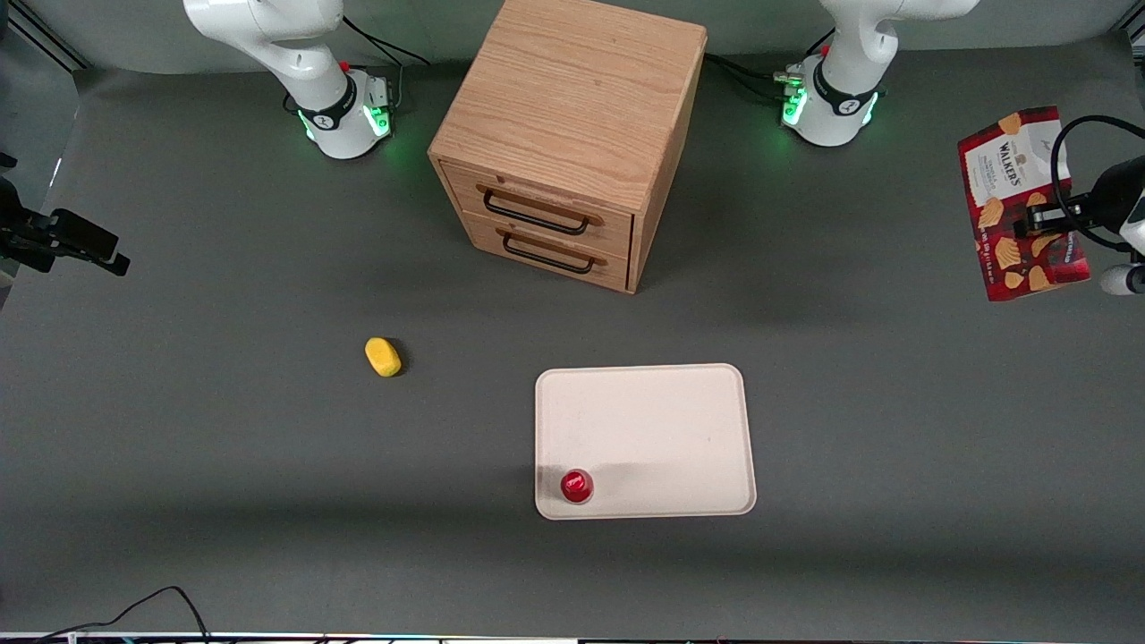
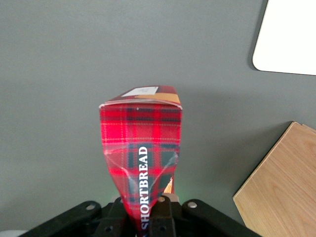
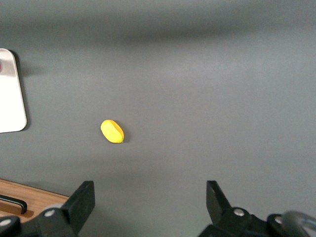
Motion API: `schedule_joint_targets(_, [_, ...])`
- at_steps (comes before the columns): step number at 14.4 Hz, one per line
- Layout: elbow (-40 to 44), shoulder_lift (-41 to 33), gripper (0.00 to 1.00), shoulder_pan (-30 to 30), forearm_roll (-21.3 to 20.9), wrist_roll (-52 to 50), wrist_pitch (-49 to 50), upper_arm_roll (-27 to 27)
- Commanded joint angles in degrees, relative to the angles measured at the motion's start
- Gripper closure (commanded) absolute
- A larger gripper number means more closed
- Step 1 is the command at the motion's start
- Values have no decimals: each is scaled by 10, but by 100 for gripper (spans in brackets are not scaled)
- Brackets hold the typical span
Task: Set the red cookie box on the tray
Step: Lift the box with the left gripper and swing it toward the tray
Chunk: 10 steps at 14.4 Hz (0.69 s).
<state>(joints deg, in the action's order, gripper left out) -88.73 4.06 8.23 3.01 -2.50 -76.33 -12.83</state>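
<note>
Gripper clamped on the red cookie box, held aloft at two o'clock from the tray, well apart.

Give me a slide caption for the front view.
Gripper holds red cookie box aloft, away from tray.

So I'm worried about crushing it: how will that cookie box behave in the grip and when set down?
The red cookie box is probably thin card: it looks creased near where the hand pinches it, so it may dent. Long and narrow, it would likely tip if stood on end on the tray, near the red can.
</note>
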Motion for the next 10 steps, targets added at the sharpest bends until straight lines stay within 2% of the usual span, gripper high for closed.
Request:
schedule_joint_targets(1, [22,24,100,12,-4,-45,5,10])
schedule_joint_targets(3, [23,42,100,13,2,-121,-27,59])
schedule_joint_targets(5, [23,74,100,11,11,-243,-88,126])
schedule_joint_targets(10, [26,175,100,21,7,-468,-275,231])
